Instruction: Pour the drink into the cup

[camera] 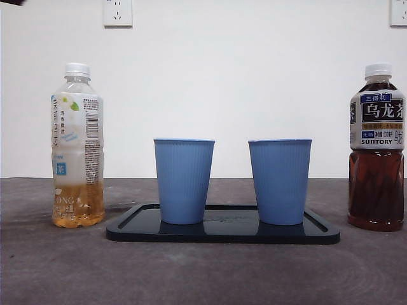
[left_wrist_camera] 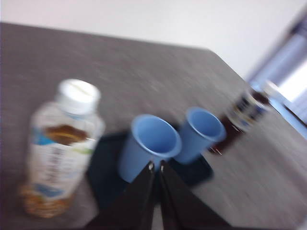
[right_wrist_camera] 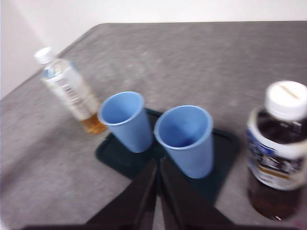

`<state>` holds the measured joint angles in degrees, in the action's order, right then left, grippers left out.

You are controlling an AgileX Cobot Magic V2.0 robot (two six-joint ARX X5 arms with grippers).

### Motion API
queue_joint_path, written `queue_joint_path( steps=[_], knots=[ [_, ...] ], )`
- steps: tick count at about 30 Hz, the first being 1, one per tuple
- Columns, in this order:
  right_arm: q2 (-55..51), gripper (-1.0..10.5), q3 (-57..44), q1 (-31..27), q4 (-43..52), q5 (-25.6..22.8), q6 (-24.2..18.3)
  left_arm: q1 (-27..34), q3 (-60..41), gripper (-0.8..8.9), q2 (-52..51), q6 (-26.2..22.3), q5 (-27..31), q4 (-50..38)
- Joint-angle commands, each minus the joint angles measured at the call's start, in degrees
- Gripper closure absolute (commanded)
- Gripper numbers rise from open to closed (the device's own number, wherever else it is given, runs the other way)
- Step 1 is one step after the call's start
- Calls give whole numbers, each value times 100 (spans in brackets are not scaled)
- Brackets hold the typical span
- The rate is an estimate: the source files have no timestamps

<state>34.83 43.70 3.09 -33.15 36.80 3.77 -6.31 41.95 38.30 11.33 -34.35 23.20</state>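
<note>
At centre frame in the front view we have a dark tray (camera: 222,234) on the grey bench (camera: 203,273), carrying two blue cups: left cup (camera: 184,181) and right cup (camera: 280,182), both upright, both looking empty in the wrist views. At the left of the frame stands a pale tea bottle (camera: 77,146), white cap on, only a low band of amber liquid at the bottom. At the right edge stands a dark oolong bottle (camera: 376,147), cap on, nearly full. Both bottles are off the tray, each just beside one end of it.

Hands: left hand (left_wrist_camera: 156,165) has its jaws narrowed almost together, holding nothing, hovering above the bench with the pale bottle and nearer cup ahead of it. Right hand (right_wrist_camera: 157,163) is the same, jaws nearly touching, empty, short of the tray with the dark bottle off to one side. Neither hand shows in the front view apart from a black tip in the upper left corner.

We judge the task at its very start: nothing is grasped, no cap is off, no drink is in a cup. The task doesn't say which drink or which cup, so we can't tell. The next move calls for a hand to spread its jaws, come down to a bottle body, and grip mid-label. The caps need to come off before any pour, likely a two-hand job.
</note>
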Motion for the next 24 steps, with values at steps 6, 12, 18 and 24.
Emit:
queue_joint_path(
  steps=[6,12,18,24],
  knots=[
    [68,935,92,15,52,42,-254,-352,94,788,450,-538,-271,83],
    [70,719,92,15,52,-129,-249,-378,94,730,476,-621,-269,68],
    [70,432,92,15,52,-127,-240,-380,94,384,476,-616,-269,-48],
    [122,432,85,15,52,-195,-116,-385,94,345,476,-616,-269,-50]
  ],
)
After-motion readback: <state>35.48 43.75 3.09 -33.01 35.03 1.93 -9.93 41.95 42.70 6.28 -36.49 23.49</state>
